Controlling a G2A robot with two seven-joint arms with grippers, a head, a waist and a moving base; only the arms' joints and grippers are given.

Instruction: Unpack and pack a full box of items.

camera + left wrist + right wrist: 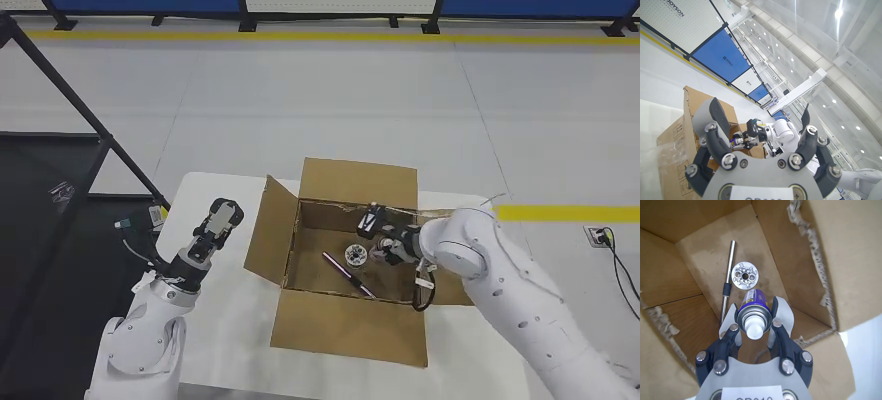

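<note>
An open cardboard box (345, 325) stands on the white table. Inside it lie a round metal disc (745, 277) (354, 255) and a chrome rod with a black collar (728, 275) (348, 274). My right gripper (755, 310) (384, 247) hangs inside the box, shut on a blue spray can (755, 306) with a white nozzle, held above the box floor. The left wrist view shows that can (735, 141) in the far gripper over the box wall (676, 140). My left gripper (761, 111) (222, 218) stands open with nothing in it, left of the box and pointing upward.
The box flaps are folded outward; the left flap (268, 235) stands close to my left gripper. A crumpled clear plastic bag (660, 153) lies beside the box. A black frame (60, 170) stands off the table's left side.
</note>
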